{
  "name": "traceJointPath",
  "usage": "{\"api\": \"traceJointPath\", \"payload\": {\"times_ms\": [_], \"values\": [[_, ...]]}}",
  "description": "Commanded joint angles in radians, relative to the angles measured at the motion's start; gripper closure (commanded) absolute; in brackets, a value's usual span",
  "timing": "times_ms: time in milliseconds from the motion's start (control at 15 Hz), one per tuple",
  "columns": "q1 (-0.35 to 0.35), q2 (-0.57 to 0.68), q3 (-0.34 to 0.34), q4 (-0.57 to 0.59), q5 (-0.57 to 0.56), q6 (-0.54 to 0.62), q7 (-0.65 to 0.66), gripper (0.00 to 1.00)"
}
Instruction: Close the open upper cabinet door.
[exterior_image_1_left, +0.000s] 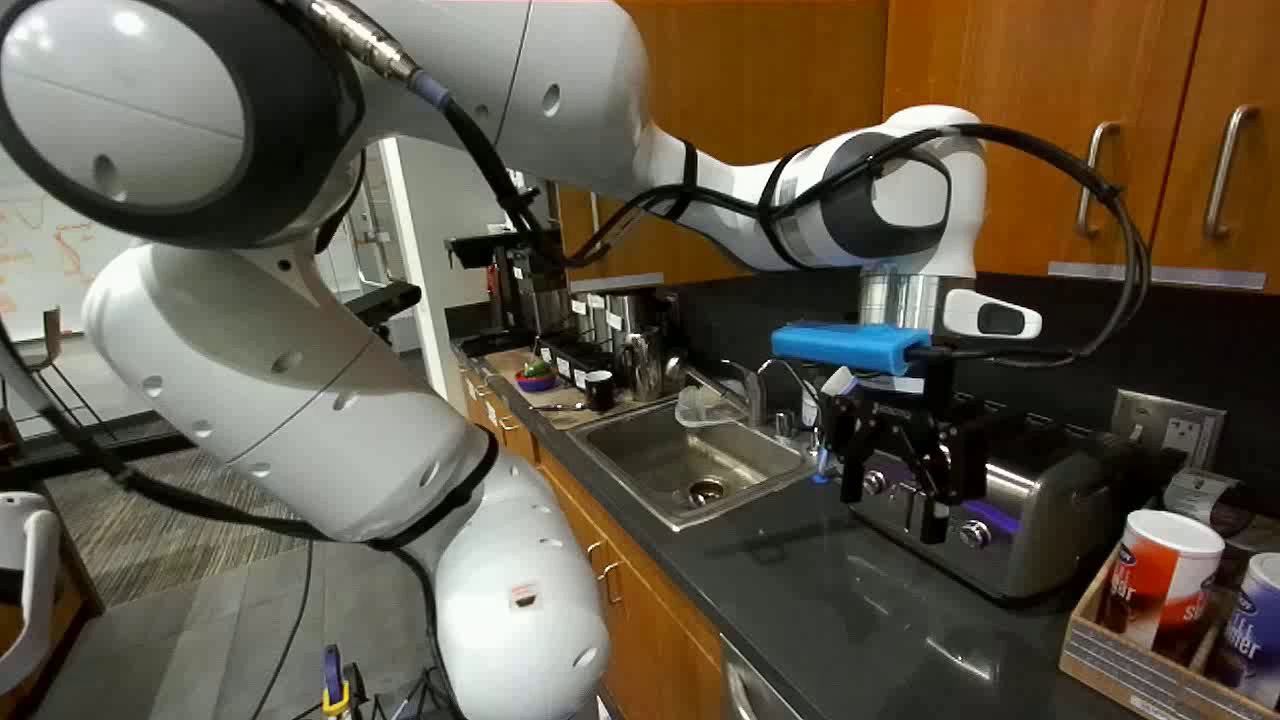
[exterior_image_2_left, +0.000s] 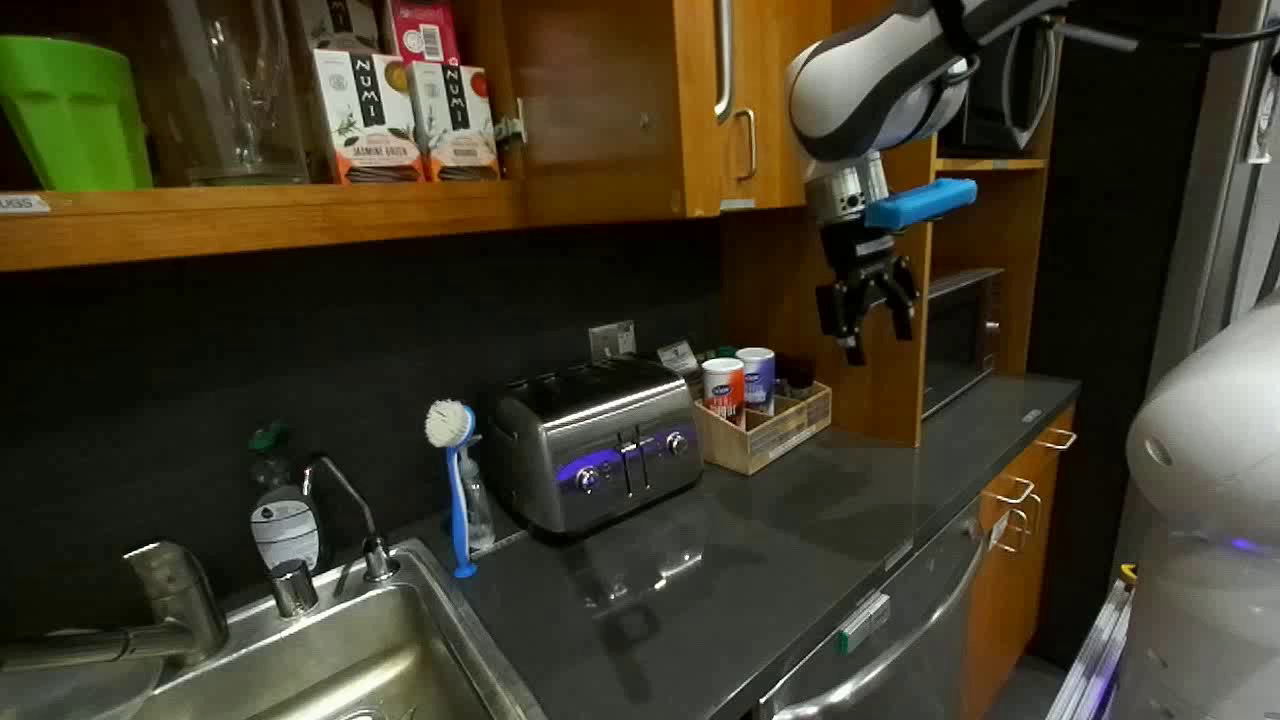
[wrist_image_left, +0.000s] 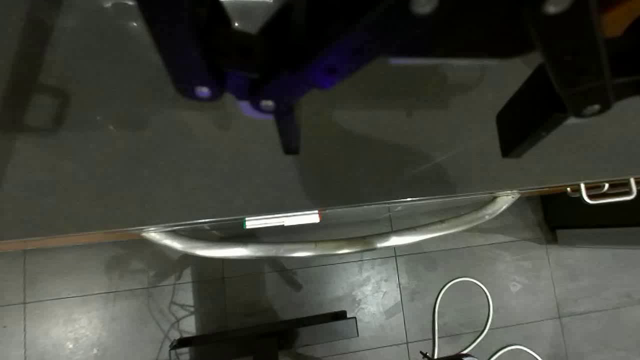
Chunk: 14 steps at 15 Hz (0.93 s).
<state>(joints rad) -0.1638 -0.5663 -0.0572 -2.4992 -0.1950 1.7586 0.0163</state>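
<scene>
The upper cabinet door (exterior_image_2_left: 600, 115) is a flat brown wood panel. In an exterior view it stands swung outward from the cabinet, inner face showing, with its hinge at the left and a metal handle (exterior_image_2_left: 725, 60) by its free edge. Its outer side appears in an exterior view (exterior_image_1_left: 770, 110), partly hidden behind the arm. My gripper (exterior_image_1_left: 893, 510) is open and empty, pointing down, below the door's bottom edge and apart from it. It also shows right of the door (exterior_image_2_left: 878, 343). In the wrist view the gripper (wrist_image_left: 400, 151) has its fingers wide apart above the counter; the door is out of view.
Tea boxes (exterior_image_2_left: 370, 120) and a green cup (exterior_image_2_left: 75, 115) stand on the open shelf. Below are a toaster (exterior_image_2_left: 600, 440), a wooden box (exterior_image_2_left: 765, 440) with canisters, a blue brush (exterior_image_2_left: 460, 500) and a sink (exterior_image_1_left: 620, 450). A dishwasher handle (wrist_image_left: 330, 246) juts from the counter front.
</scene>
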Motion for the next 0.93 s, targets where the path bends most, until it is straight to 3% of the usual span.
{"api": "traceJointPath", "payload": {"times_ms": [0, 867], "values": [[0.014, 0.000, -0.012, 0.002, -0.005, -0.002, 0.006, 0.00], [0.021, -0.034, -0.020, 0.001, 0.021, -0.007, -0.003, 0.00]]}}
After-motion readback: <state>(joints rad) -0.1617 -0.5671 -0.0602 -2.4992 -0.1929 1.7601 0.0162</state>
